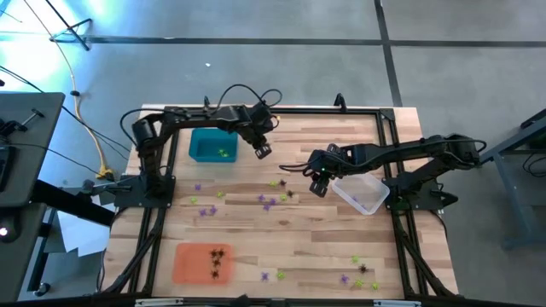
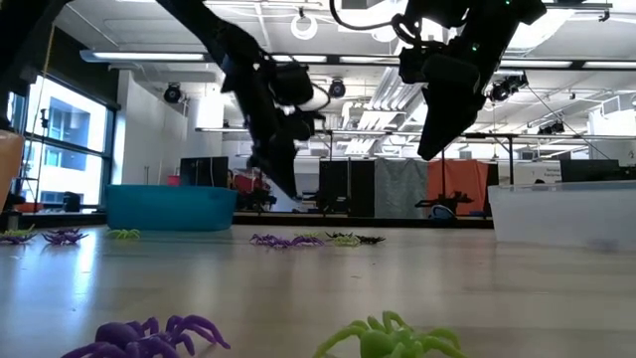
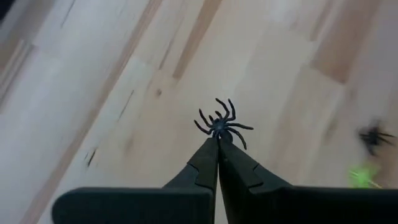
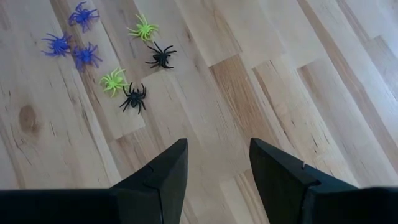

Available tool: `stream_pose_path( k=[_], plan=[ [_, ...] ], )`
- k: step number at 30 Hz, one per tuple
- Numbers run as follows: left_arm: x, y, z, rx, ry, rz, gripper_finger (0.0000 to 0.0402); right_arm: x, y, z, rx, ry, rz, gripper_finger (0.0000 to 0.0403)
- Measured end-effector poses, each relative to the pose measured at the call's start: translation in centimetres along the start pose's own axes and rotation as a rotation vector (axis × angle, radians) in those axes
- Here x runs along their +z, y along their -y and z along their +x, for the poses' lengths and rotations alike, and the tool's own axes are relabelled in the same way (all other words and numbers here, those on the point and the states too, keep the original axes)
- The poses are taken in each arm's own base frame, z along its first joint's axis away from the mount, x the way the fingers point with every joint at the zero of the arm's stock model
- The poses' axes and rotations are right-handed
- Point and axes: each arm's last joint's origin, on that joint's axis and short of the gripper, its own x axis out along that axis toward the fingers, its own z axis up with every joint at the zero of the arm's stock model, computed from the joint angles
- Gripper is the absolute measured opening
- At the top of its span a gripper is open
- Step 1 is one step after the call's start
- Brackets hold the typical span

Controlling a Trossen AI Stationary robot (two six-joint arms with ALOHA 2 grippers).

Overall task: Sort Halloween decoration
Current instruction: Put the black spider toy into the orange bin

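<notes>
Left gripper [image 3: 218, 144] is pinched shut on a black spider [image 3: 222, 124] at its tips, prob super light w/ bendy legs so grab the body, right gripper [image 4: 217, 171] hangs part open over bare wood.

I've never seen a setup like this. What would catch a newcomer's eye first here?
Probably the left gripper, shut on a tiny black spider and raised above the wooden table beside the teal tray. Next, the purple, yellow-green and black spiders scattered mid-table, with the right gripper open above them. An orange tray near the front already holds black ones.
</notes>
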Motion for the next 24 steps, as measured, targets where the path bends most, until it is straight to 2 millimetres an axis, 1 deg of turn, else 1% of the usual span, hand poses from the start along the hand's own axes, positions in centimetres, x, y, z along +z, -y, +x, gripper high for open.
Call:
stream_pose_path(
  k=[2,5,7,10,15,18,24],
  plan=[
    [-0.1,0.6,-1.0,-0.005,-0.010,0.011,0.0001,0.0,0.0,0.0,0.000,0.000,0.000,0.0169],
    [-0.8,2.0,-2.5,-0.016,-0.052,0.017,0.0000,0.0,0.0,0.0,0.000,0.000,-0.012,0.0169],
    [-1.4,3.5,-3.9,-0.028,-0.085,0.031,0.0000,0.0,0.0,0.0,0.001,0.001,-0.014,0.0169],
    [-2.6,6.5,-6.0,-0.054,-0.128,0.055,0.0000,0.0,0.0,0.0,0.000,0.001,-0.019,0.0169],
    [-5.6,12.1,-9.3,-0.078,-0.198,0.101,0.0000,0.1,0.0,0.0,0.003,0.008,-0.035,0.0169],
    [-7.7,15.1,-10.9,-0.094,-0.243,0.095,0.0000,0.1,0.0,0.0,0.003,0.010,-0.033,0.0169],
    [-12.1,19.3,-13.3,-0.048,-0.363,-0.020,0.0000,0.1,0.0,0.0,0.004,0.013,-0.028,0.0169]
  ],
)
